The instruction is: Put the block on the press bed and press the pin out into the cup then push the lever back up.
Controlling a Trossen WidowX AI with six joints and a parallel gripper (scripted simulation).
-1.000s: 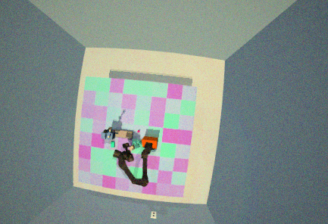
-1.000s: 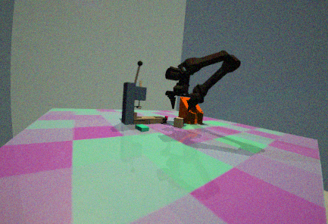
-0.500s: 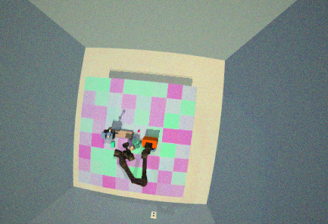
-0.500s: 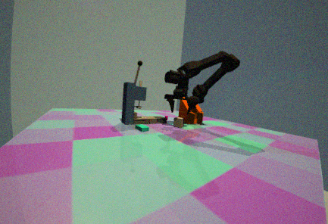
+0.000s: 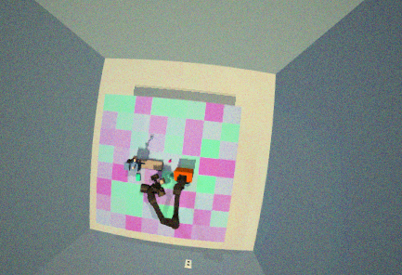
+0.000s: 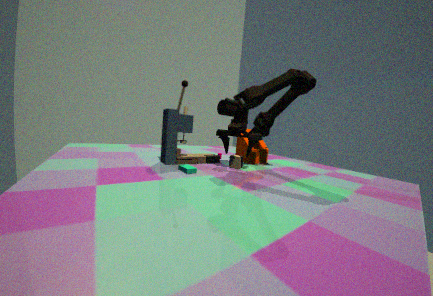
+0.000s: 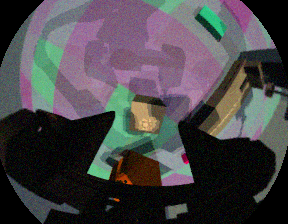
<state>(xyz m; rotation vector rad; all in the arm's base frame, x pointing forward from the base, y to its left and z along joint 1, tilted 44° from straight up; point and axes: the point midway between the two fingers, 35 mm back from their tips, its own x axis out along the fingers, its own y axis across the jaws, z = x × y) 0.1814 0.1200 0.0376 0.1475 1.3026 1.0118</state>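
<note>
And there's the tan block [image 5: 162, 181] [image 6: 236, 161] [image 7: 147, 116], sitting on the checkered table [image 5: 176, 109] [image 6: 145, 220] [image 7: 90, 30], off the press bed! Above it hangs the gripper [image 5: 156, 181] [image 6: 237, 147] [image 7: 147, 119], fingers spread wide, nothing between them. Near the block runs the wooden bed [image 5: 152, 164] [image 6: 195, 158] [image 7: 226, 100], leading to the blue-grey press [image 5: 132, 164] [image 6: 169, 136], its lever [image 6: 181, 97] standing up! A green piece [image 5: 138, 176] [image 6: 187, 169] [image 7: 212, 22] lies beside the press, and farther right in the exterior view, the orange base [image 5: 184, 173] [image 6: 241, 149] [image 7: 140, 169] carries the dark arm [image 5: 176, 204] [image 6: 270, 90].
</note>
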